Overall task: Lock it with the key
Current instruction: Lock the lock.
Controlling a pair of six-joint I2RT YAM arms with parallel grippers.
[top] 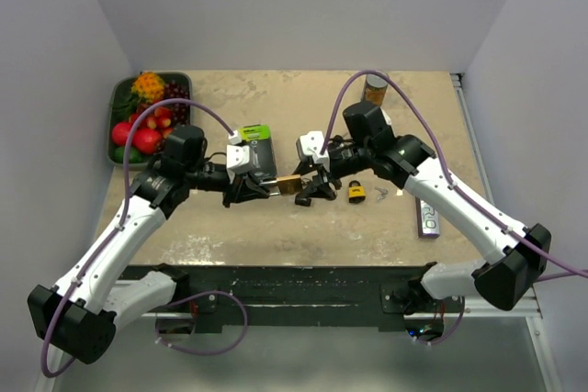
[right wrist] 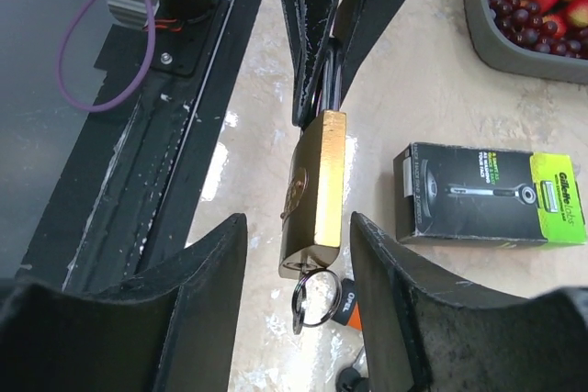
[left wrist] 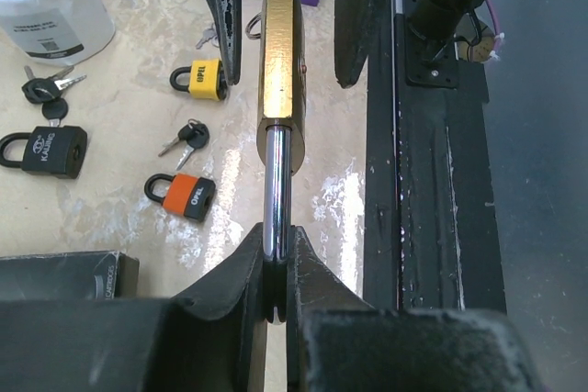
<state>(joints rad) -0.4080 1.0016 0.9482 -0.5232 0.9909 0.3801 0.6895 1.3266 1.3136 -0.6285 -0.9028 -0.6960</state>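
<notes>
White walls (top: 303, 6) close off the desk (top: 276, 227) on its left, far and right sides, and a black rail (top: 303, 286) runs along the near edge. The left arm (top: 138, 218) and right arm (top: 459, 199) reach inward and meet over the middle of the desk. Bare surface lies along the near strip below them and along the far middle. A fruit tray (top: 117, 98) fills the far left corner. A razor box (right wrist: 487, 195) lies just behind the meeting point. A purple box (top: 428, 218) sits by the right edge and a jar (top: 374, 89) stands at the far edge. The brass padlock (right wrist: 317, 181) hangs level above the desk between the two arms. The left arm's jaws are pressed together on its shackle (left wrist: 275, 190), pinching the steel bar. The right arm's jaws stand spread on either side of the lock's body, a narrow gap showing on each side, touching nothing. On the desk near them lie a black padlock (left wrist: 50, 151), a yellow padlock (top: 356, 193) and an orange padlock (left wrist: 186, 196), with loose keys (left wrist: 188, 135) scattered among them. A key ring (right wrist: 312, 296) dangles from the keyhole end of the brass padlock, between the spread jaws.
</notes>
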